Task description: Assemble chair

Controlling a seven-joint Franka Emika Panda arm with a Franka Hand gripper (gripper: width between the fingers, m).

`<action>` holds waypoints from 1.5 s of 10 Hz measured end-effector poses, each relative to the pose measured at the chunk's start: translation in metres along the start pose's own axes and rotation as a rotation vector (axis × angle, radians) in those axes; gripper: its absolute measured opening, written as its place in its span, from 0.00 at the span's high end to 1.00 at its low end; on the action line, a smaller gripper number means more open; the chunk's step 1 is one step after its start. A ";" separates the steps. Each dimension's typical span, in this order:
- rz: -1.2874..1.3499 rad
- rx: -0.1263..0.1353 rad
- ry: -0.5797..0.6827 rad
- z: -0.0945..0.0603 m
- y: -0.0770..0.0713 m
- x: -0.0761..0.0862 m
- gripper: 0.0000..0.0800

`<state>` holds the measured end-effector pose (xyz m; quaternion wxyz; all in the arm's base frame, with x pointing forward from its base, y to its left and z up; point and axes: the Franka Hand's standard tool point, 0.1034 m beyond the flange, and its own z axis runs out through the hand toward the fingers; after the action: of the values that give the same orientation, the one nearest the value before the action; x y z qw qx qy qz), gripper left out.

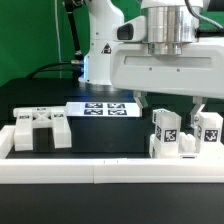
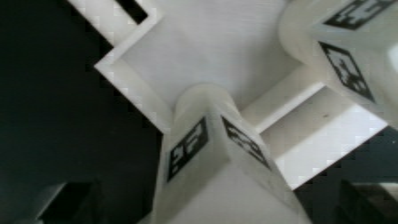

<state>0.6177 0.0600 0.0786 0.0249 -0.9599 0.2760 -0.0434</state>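
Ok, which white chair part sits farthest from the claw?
The low slotted block at the exterior view's left; the two upright tagged pieces stand beneath the open claw.

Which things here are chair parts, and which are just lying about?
Chair job: slotted chair back; tagged upright part; second tagged part at the exterior view's right edge.
Lying about: marker board; long white border rail.
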 end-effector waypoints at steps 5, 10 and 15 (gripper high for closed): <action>-0.339 -0.009 0.002 0.000 0.003 0.002 0.19; -0.588 -0.027 0.006 0.000 0.005 0.003 0.19; -0.468 -0.026 0.007 0.000 0.005 0.004 0.64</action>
<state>0.6182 0.0541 0.0786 0.0008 -0.9978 0.0465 -0.0479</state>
